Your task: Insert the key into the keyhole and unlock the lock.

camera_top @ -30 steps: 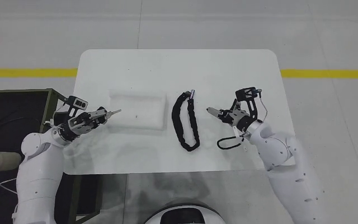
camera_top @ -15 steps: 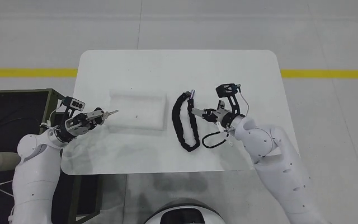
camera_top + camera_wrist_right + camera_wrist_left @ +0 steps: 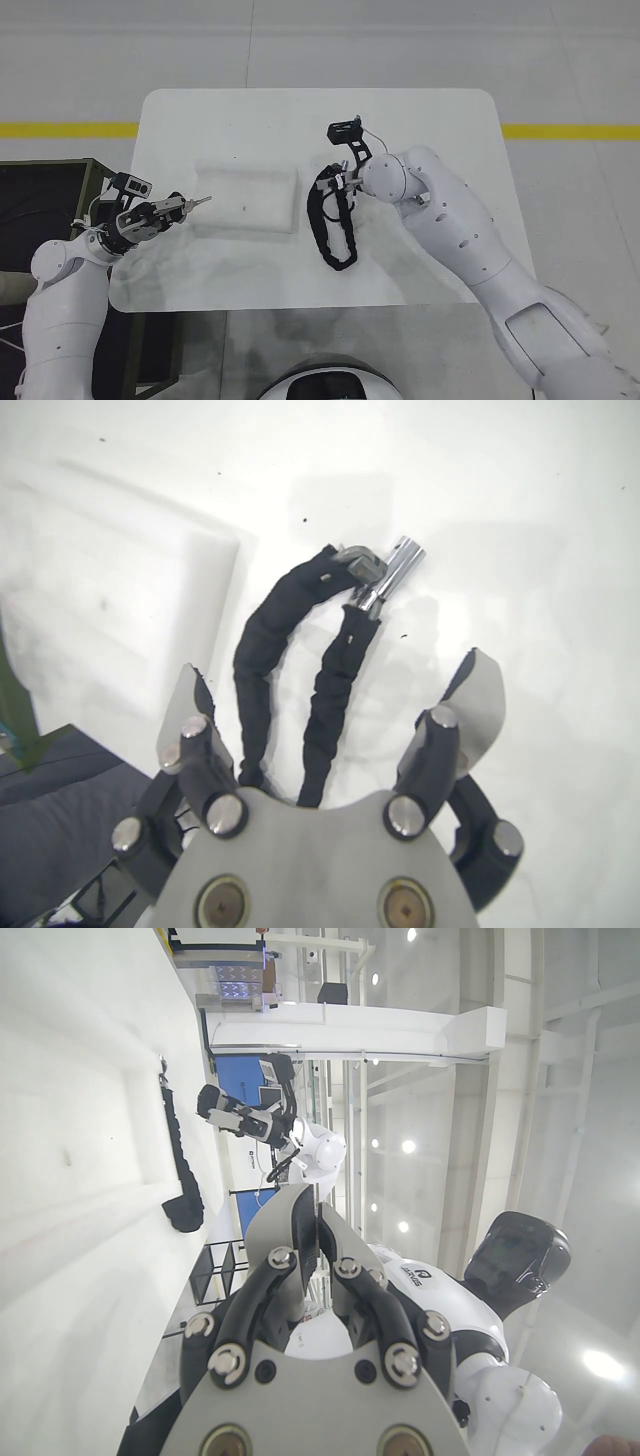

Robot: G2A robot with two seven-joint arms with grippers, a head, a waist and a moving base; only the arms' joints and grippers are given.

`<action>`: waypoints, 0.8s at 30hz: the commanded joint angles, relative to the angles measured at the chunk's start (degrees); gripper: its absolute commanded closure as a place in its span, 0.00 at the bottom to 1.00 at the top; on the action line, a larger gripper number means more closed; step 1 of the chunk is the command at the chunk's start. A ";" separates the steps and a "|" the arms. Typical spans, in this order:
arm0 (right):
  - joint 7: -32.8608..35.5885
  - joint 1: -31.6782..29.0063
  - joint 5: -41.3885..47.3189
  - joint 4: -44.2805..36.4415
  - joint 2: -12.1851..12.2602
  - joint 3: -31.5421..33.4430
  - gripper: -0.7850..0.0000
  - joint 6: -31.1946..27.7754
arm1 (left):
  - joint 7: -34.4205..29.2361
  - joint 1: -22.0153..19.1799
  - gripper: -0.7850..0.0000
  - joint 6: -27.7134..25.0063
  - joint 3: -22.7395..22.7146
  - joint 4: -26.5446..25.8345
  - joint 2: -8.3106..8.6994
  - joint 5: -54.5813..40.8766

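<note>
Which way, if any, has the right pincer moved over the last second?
Yes. The right pincer, open, has swung leftward across the table, from clear of the lock to over its metal end.

The key (image 3: 200, 201), well apart from the chain lock (image 3: 252, 650), was too small to make out; the lock's looped end sat hidden behind the right gripper (image 3: 336, 666)

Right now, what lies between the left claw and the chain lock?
A flat white pad, between left claw and chain lock; the top view shows it.
</note>
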 commanded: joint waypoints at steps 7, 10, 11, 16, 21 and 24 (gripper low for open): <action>0.38 1.81 -7.06 7.10 -3.44 -2.87 0.28 0.84 | 0.00 0.00 1.00 0.00 0.00 0.00 0.00 0.00; 0.23 1.91 -8.19 9.09 -4.61 -2.72 0.38 0.33 | 0.00 0.00 1.00 0.00 0.00 0.00 0.00 0.00; 0.09 1.90 -8.45 9.61 -4.97 -2.52 0.36 0.13 | 0.00 0.00 1.00 0.00 0.00 0.00 0.00 0.00; 0.09 1.63 -10.30 11.78 -6.56 -1.53 0.67 -0.95 | 0.00 0.00 1.00 0.00 0.00 0.00 0.00 0.00; 0.15 1.00 -12.02 12.88 -7.71 0.56 1.00 -1.77 | 0.00 0.00 1.00 0.00 0.00 0.00 0.00 0.00; 1.02 -0.03 -10.72 11.42 -7.63 4.25 1.00 -4.18 | 0.00 0.00 1.00 0.00 0.00 0.00 0.00 0.00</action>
